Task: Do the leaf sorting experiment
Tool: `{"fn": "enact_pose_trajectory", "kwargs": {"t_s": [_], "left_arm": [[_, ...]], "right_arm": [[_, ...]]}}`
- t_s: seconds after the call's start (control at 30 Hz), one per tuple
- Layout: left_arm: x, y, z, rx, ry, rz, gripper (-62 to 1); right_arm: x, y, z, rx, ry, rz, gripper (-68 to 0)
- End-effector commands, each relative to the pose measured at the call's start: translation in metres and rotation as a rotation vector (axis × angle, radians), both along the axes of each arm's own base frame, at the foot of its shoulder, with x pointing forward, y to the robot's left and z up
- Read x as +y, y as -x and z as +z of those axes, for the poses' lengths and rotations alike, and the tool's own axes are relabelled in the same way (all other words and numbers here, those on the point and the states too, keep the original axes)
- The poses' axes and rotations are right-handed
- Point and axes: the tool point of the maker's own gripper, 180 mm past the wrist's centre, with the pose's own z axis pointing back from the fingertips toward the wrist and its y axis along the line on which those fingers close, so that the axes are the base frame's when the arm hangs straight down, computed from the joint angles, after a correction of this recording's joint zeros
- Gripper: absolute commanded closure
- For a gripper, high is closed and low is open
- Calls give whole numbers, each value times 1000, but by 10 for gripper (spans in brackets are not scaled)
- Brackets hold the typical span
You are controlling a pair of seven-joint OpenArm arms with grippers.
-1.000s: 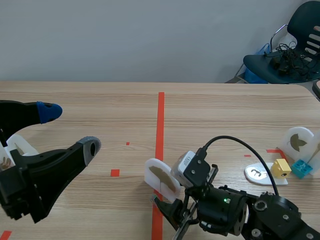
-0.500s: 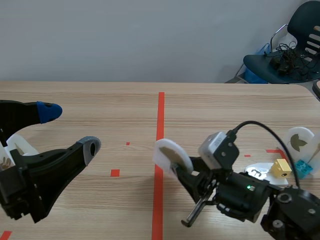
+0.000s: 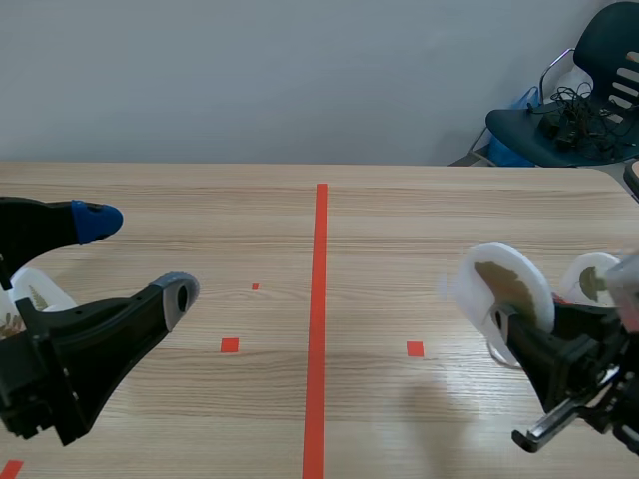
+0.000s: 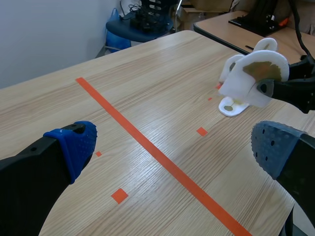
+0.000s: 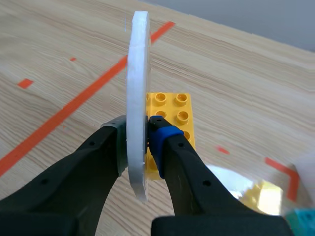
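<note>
My right gripper (image 3: 512, 321) is at the right of the table, shut on a white disc (image 3: 502, 287) with a brown leaf on its face, held upright above the table. From the right wrist the disc (image 5: 137, 98) is edge-on, pinched between the fingers (image 5: 110, 142) of the right gripper (image 5: 138, 130). In the left wrist view the same disc (image 4: 256, 81) hangs far ahead. My left gripper (image 3: 138, 257) stands open at the left with nothing between its pads (image 4: 74, 141).
A second leaf disc (image 3: 594, 279) stands at the far right, and a flat white piece (image 4: 233, 105) lies on the table below the held disc. A yellow brick (image 5: 173, 120) lies just beyond the right fingers. Another white disc (image 3: 35, 289) sits behind the left gripper.
The right gripper has lifted the leaf disc from beside the red centre line and carried it to the right. The left arm has not moved.
</note>
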Motion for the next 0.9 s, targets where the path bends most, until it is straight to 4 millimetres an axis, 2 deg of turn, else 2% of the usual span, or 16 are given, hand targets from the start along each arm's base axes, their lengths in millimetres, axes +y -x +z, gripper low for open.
{"fn": "enact_pose_trajectory", "kwargs": {"t_s": [0.0, 0.27, 0.37, 0.5, 0.73, 0.87], "left_arm": [[-2, -2, 13, -41, 26, -10, -623], [-2, -2, 14, -46, 31, -9, -623], [-2, -2, 15, -47, 32, -9, -623], [-2, -2, 15, -47, 32, -9, -623], [-2, -2, 15, -47, 32, -9, -623], [-2, -2, 15, -47, 32, -9, -623]], "right_arm": [[-5, -6, 1, 3, -25, -26, -59], [-20, -2, -21, 79, -31, -149, -59], [-32, -2, -40, 114, -26, -243, -59], [-39, -6, -58, 140, -50, -280, -59], [-62, -20, -72, 139, -4, -376, -59], [-75, -25, -67, 113, 13, -420, -59]]}}
